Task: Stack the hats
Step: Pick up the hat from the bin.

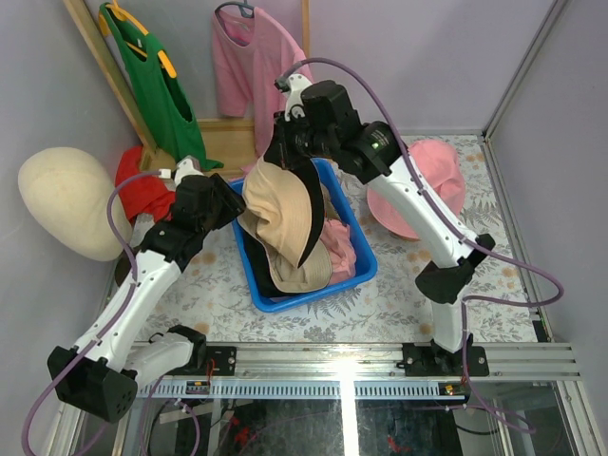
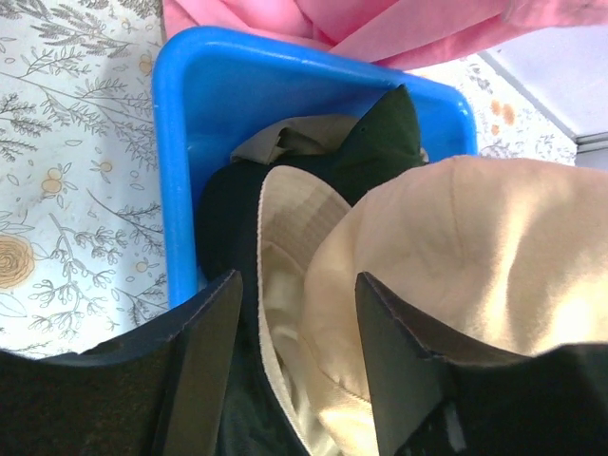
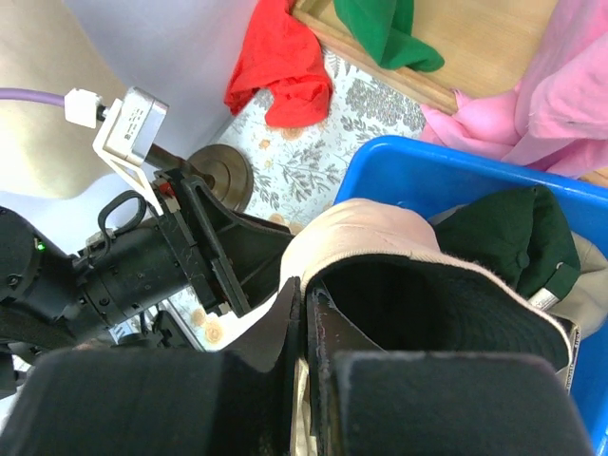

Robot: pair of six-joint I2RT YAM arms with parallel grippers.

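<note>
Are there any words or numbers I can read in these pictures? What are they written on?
No words, numbers, brands or signs can be read in any view.
Small pale tag at the edge of the dark green cap: too small and blurred to read.

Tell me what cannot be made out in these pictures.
- Top view: blue plastic bin's floor, under the tan fabric cap and other hats.
- Top view: part of the pink fabric bucket hat, behind the right arm.
- Left wrist view: tan cap's right side, cut by the frame edge.
</note>
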